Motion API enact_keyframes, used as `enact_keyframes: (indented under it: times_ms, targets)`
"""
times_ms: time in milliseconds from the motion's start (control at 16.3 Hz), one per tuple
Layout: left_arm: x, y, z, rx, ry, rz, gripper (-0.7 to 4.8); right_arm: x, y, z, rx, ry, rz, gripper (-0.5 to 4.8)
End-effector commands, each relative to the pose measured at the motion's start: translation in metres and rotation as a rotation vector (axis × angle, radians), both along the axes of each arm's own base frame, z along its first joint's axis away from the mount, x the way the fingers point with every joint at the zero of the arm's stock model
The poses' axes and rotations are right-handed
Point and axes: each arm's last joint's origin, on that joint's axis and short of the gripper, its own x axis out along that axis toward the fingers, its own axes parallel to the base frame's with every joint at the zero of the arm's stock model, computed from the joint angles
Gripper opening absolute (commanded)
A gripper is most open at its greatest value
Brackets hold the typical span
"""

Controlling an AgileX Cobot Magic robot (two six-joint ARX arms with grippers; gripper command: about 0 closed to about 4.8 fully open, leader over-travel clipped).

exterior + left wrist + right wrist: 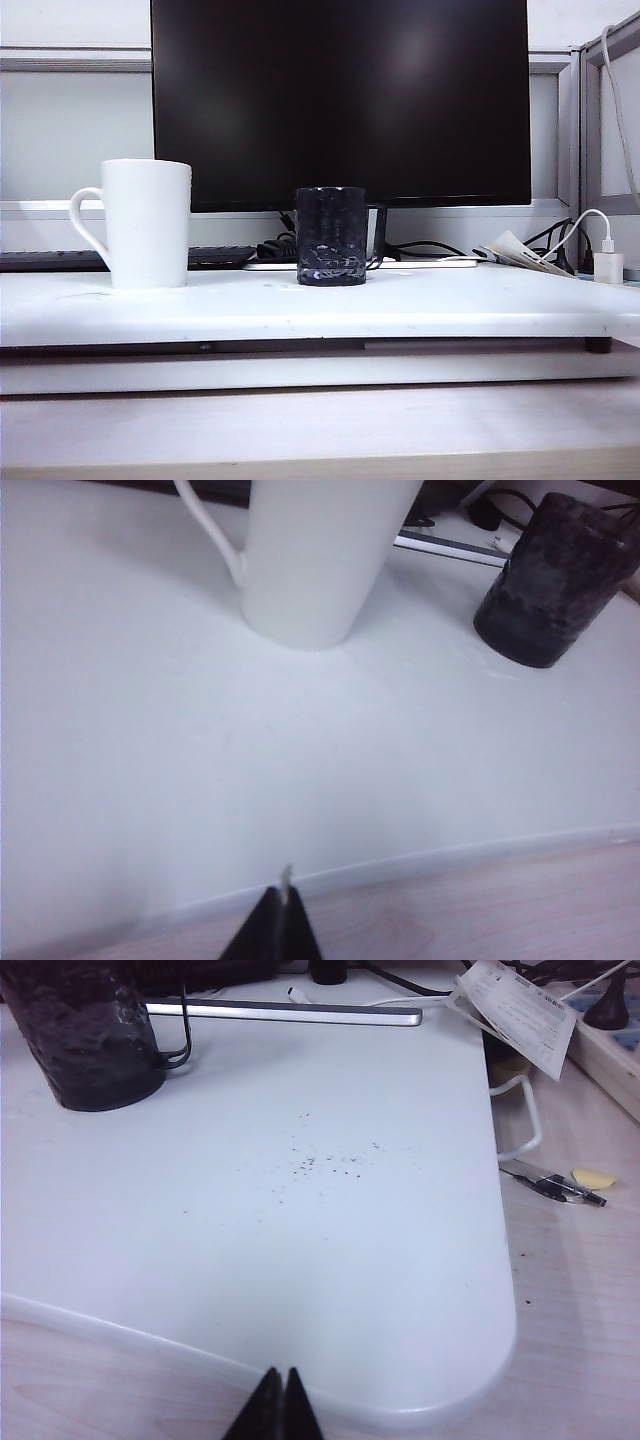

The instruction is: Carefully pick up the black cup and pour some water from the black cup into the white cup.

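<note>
With both the left end effector [283, 912] and right end effector [279, 1392] closed and empty, well short of the black cup [85, 1035] ahead, the pickup hasn't begun; the right one likely must open and advance.

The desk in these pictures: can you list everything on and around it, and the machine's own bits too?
white cup: one, white, left on the white board, upright.
black cup: one, dark and bumpy, mid-board, right of the white cup, apart from it.
white board: one, white, raised on the wooden desk.
monitor: one, black, behind both cups.
keyboard: one, black, behind the white cup.
charger: one, white, far right.
pen: one, dark, on the desk beside the board.
left end effector: one, black, shut, empty, at the board's near edge.
right end effector: one, black, shut, empty, at the board's near edge.
</note>
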Motion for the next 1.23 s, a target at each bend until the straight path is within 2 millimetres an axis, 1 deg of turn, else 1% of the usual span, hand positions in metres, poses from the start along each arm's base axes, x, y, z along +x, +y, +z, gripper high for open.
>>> enact_keyframes:
  times_ms: [61,184,306,368,490,613,858,1226]
  targets:
    - [0.0,0.001,0.001,-0.001,-0.013,0.006,-0.05,0.0,-0.001,0.0,0.009,-0.015,-0.004,0.0]
    - [0.001,0.005,0.0,-0.005,-0.008,0.035,-0.05,-0.001,-0.004,0.003,0.027,-0.049,-0.03,0.0]
    - [0.003,0.012,0.0,-0.005,-0.01,0.121,-0.05,-0.002,-0.01,0.008,0.054,-0.11,-0.081,0.0]
    - [0.004,0.018,0.001,-0.006,-0.013,0.183,-0.05,-0.003,-0.016,0.013,0.077,-0.167,-0.13,0.0]
    - [0.005,0.027,0.0,-0.004,-0.01,0.279,-0.05,-0.001,-0.023,0.018,0.088,-0.215,-0.205,0.0]
    - [0.006,0.031,-0.001,-0.001,-0.013,0.336,-0.05,0.0,-0.026,0.018,0.085,-0.222,-0.243,0.0]
    - [0.006,0.033,-0.001,-0.002,-0.014,0.355,-0.05,0.0,-0.03,0.018,0.08,-0.223,-0.286,0.0]
    - [0.006,0.033,-0.001,-0.002,-0.012,0.355,-0.05,0.0,-0.03,0.018,0.08,-0.221,-0.285,0.0]
